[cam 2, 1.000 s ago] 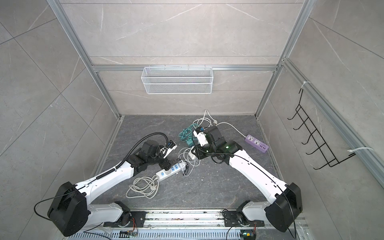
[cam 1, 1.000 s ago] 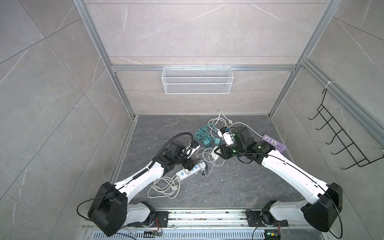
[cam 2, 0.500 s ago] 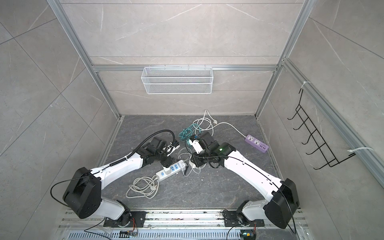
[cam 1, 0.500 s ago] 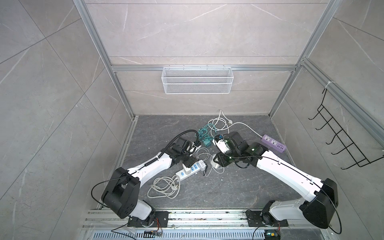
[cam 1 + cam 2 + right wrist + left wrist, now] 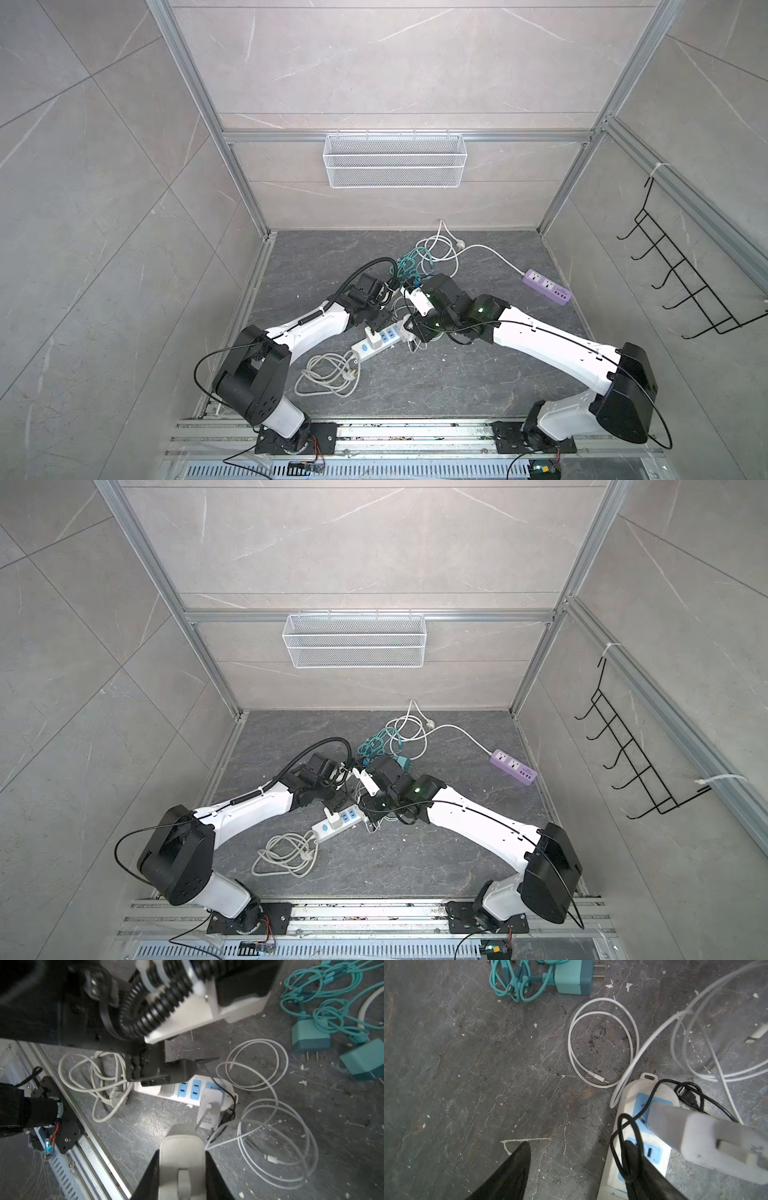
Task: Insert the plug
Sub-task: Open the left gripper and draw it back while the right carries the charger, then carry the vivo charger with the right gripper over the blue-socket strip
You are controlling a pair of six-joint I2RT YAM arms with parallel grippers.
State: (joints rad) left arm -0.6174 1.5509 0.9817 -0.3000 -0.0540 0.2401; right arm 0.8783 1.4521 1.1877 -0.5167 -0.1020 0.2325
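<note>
Cables litter the dark stone floor (image 5: 415,386), and both arms meet over the white power strip (image 5: 187,1088) near the middle. The right gripper (image 5: 181,1147) is clamped on the white plug (image 5: 695,1136), a chunky charger block, with a black finger on each side of it. The block is still in the air short of the strip, and another white charger sits in the last blue socket, at the rounded end of the strip. From where I stand the block leans at an angle, and its prongs aren't seated yet.

The left gripper (image 5: 577,1147) has its jaws spread and nothing between them. One finger hangs over bare floor and the other lies over the strip, where a black cable (image 5: 620,1147) loops around it.

A thin white cable (image 5: 602,1043) curls just beyond the strip's end. Teal chargers (image 5: 571,978) with their tangled leads lie farther back. The strip's grey cord (image 5: 328,374) is coiled near the left arm's base, and a purple power strip (image 5: 546,286) lies well apart to the right.
</note>
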